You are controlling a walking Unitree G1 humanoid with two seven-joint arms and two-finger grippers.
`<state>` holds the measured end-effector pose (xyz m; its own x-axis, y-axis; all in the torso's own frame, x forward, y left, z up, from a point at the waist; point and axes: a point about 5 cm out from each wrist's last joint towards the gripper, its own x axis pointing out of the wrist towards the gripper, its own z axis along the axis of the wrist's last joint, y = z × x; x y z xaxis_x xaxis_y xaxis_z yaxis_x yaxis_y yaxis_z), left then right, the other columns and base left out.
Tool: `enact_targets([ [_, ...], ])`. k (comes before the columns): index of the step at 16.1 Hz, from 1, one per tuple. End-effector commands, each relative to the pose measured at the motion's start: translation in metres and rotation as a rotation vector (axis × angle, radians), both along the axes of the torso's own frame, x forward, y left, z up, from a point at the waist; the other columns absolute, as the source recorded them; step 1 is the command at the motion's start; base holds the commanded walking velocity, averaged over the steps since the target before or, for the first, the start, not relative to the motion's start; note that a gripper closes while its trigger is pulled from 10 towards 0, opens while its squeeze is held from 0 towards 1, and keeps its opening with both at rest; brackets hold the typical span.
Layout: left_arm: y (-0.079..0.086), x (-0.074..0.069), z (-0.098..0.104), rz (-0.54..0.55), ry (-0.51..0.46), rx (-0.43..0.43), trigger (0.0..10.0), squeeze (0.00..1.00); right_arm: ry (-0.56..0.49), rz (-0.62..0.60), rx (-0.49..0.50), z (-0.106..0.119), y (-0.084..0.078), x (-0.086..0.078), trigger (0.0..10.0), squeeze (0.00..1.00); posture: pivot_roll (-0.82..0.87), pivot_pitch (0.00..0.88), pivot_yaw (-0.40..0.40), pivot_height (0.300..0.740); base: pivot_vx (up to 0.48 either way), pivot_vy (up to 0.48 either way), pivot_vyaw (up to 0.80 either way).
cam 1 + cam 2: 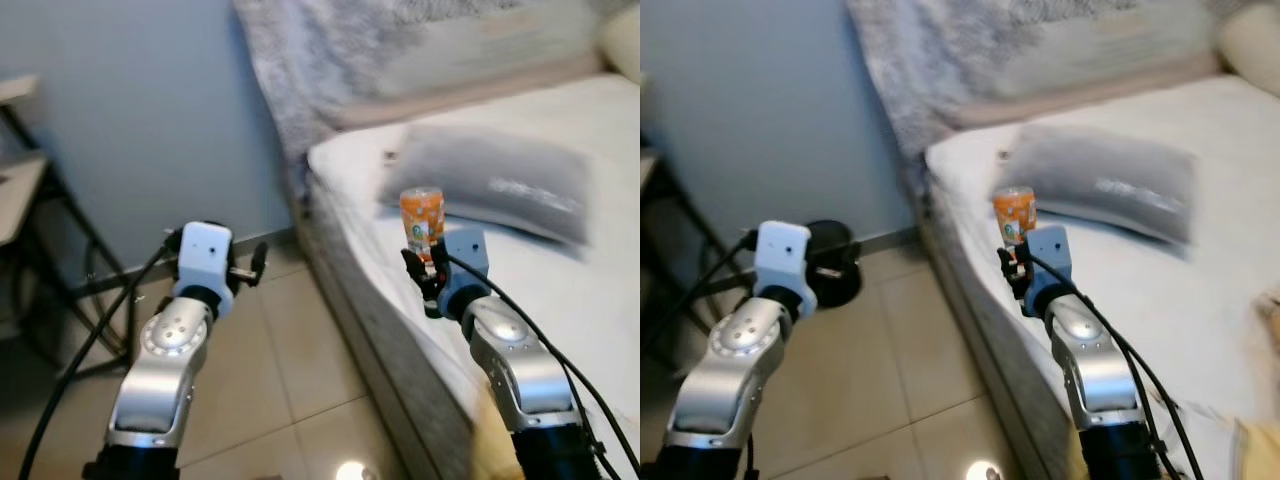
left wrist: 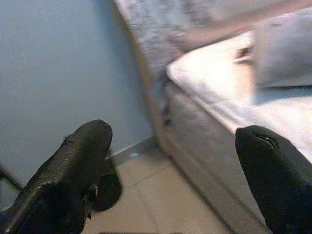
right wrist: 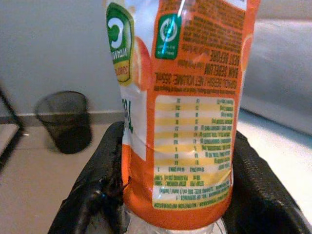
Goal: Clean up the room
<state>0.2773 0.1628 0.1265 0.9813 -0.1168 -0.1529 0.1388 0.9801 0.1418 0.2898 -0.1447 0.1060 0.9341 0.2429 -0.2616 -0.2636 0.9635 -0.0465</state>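
The right arm reaches forward over the edge of the white-sheeted bed [image 1: 560, 290], elbow bent, its right end effector [image 1: 425, 268] raised and clamped on the orange-labelled clear plastic bottle [image 1: 421, 220]. The bottle is upside down between the black fingers [image 3: 92, 190], held above the mattress edge, just in front of the grey rectangular pillow [image 1: 500, 180] that lies on the bed. A grey patterned cloth covers the headboard at the head of the bed.

The left arm is stretched forward over the beige tiled floor [image 1: 270, 370], away from the bed, with its left end effector [image 2: 175, 161] spread wide and gripping nothing.

The right wrist view gives the bottle up close: an orange label with printed tables and green logos, the clear plastic showing below the label, and a finger pressed against each side. Behind it stands a black mesh wastebasket [image 3: 66, 122] on the floor against the blue-grey wall [image 3: 53, 48]. The right eye view shows the same wastebasket [image 1: 835, 262] just beyond the left arm's wrist. The left wrist view looks between the two parted fingers toward the bed corner and wall. The left eye view catches a dark metal-legged bench [image 1: 25, 200] at the left edge.
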Motion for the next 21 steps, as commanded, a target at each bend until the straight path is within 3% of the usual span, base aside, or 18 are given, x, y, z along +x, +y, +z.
enact_targets([
  [1, 0.010, 0.000, -0.003, 0.036, 0.012, 0.023, 10.0, 0.00, -0.041, 0.052, 0.004, 0.008, 0.015, 0.004, 10.0, 0.00, -0.01, 0.000, 0.069, 0.740, 0.304, 0.000, 0.43],
  [5, 0.013, 0.002, -0.001, 0.030, 0.003, 0.036, 10.0, 0.00, -0.043, 0.052, 0.020, 0.006, 0.018, 0.004, 10.0, 0.00, -0.01, 0.000, 0.068, 0.740, 0.309, 0.000, 0.00],
  [9, 0.011, 0.000, -0.004, 0.016, 0.004, 0.043, 10.0, 0.00, -0.037, -0.012, 0.066, 0.007, 0.009, 0.007, 10.0, 0.00, 0.00, 0.000, 0.066, 0.740, 0.307, 0.000, 0.00],
  [13, 0.013, -0.001, -0.004, 0.019, 0.006, 0.052, 10.0, 0.00, -0.051, 0.011, 0.042, 0.008, 0.010, 0.006, 10.0, 0.00, -0.01, 0.000, 0.068, 0.740, 0.307, 0.000, 0.40],
  [21, 0.017, -0.002, -0.002, 0.021, 0.009, 0.060, 10.0, 0.00, -0.041, -0.022, 0.060, 0.007, 0.010, 0.007, 10.0, 0.00, 0.00, 0.000, 0.070, 0.740, 0.307, 0.000, 0.00],
])
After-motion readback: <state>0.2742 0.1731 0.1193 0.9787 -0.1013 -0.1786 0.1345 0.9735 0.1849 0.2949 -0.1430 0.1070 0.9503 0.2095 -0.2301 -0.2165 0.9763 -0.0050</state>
